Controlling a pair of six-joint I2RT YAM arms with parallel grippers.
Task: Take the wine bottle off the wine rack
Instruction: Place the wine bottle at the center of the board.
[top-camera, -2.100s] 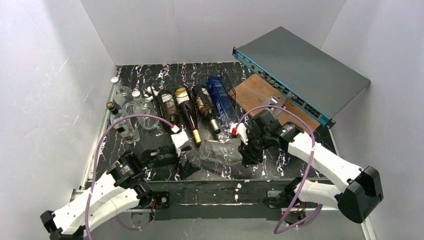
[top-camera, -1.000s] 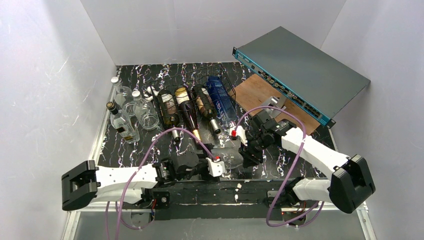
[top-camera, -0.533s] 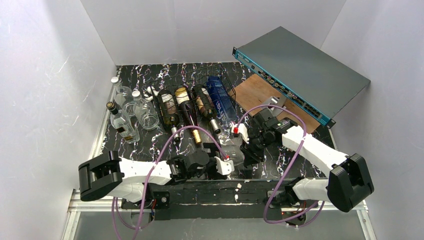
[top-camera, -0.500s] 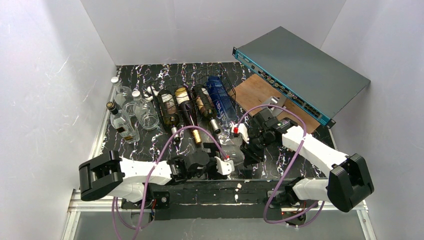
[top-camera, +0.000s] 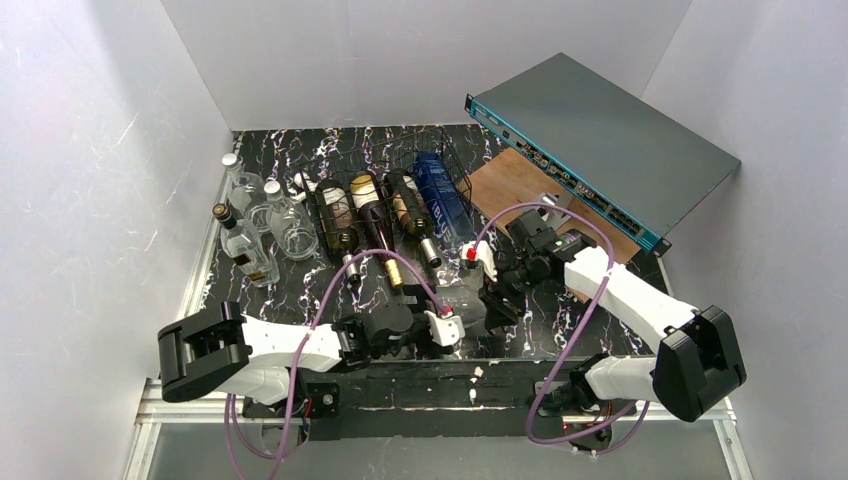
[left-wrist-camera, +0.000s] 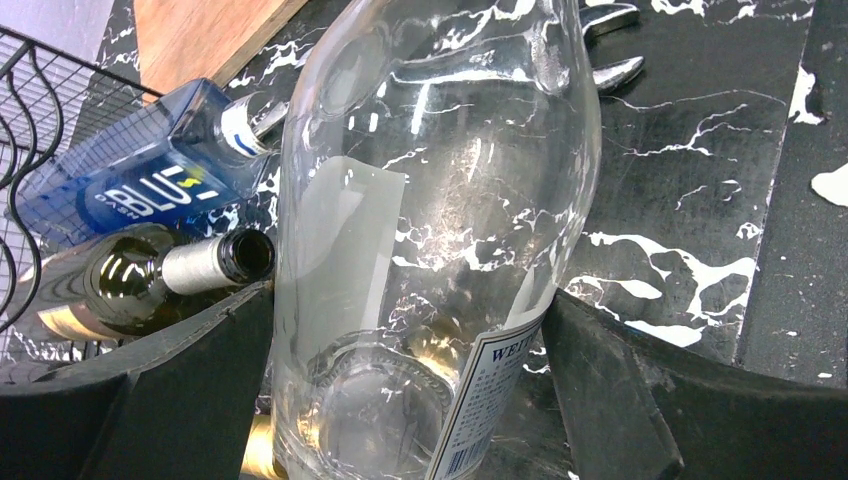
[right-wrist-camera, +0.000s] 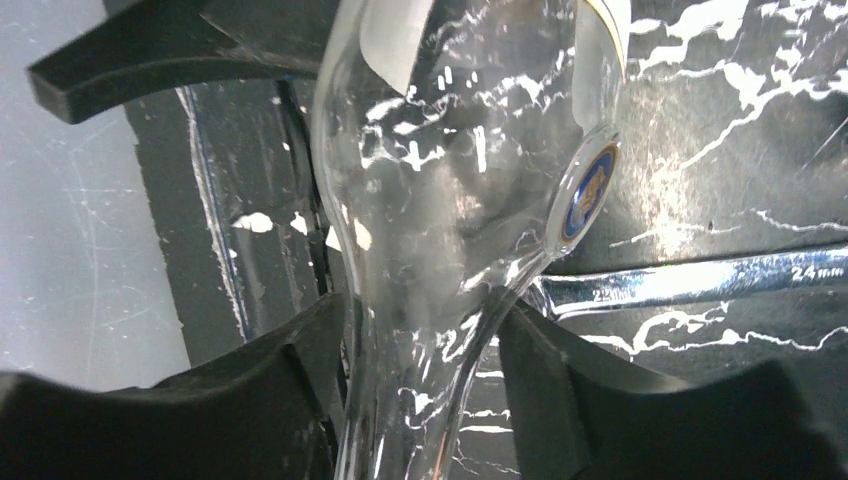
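Top external view gives the count: one wine rack (top-camera: 322, 212), a low black wire frame, carries four bottles lying side by side, three dark bottles (top-camera: 375, 222) and one blue bottle (top-camera: 440, 195) at its right end. Left of the rack stand three upright clear bottles (top-camera: 245, 250); a small white-capped thing at the rack's left corner is too small to make out. One clear wine bottle (top-camera: 466, 303) is off the rack, on its side in front of the rack's right end, with two arms reaching to it. Right of the rack are one wooden board (top-camera: 515, 180) and one flat grey box (top-camera: 610, 130) with a teal edge, tilted above the board. Only the left wrist view shows the left gripper (left-wrist-camera: 405, 300) at the bottle's base end: its jaws are spread wide and the glass fills the space between them, but whether they press on it I cannot tell. That view also shows the bottle's white label and, toward the rack, a dark bottle's open mouth. Only the right wrist view shows the right gripper (right-wrist-camera: 420, 310): its jaws stand partly apart, loose around the neck with a gap on one side, and a chrome spanner (right-wrist-camera: 700, 280) lies beside the bottle's shoulder. The table (top-camera: 270, 290) is black with white marble veins, and plain white walls (top-camera: 100, 150) enclose three sides.
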